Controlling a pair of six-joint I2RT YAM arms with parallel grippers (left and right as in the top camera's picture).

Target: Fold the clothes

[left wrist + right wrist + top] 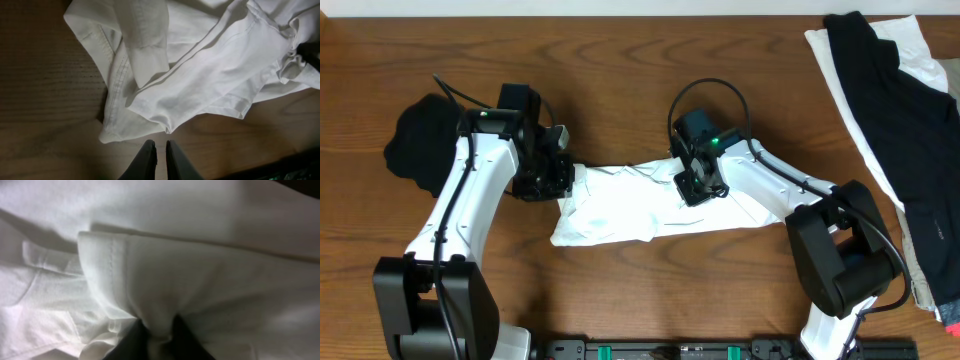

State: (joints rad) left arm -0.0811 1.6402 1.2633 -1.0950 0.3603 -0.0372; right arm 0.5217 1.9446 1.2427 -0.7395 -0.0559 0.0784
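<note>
A white T-shirt (pixel 620 210) lies crumpled across the middle of the wooden table (pixel 620 70); no print shows. My right gripper (pixel 698 188) is down on its right part. The right wrist view shows that gripper (pixel 157 324) part open at a raised fold of the white T-shirt (pixel 200 265). My left gripper (pixel 552 185) sits at the shirt's left edge. In the left wrist view its jaws (pixel 159 143) are shut and empty over bare wood, just short of the hem of the T-shirt (pixel 200 75).
A black garment (pixel 415 140) lies bunched at the far left behind my left arm. A pile of black and white clothes (pixel 900 110) runs down the right edge of the table.
</note>
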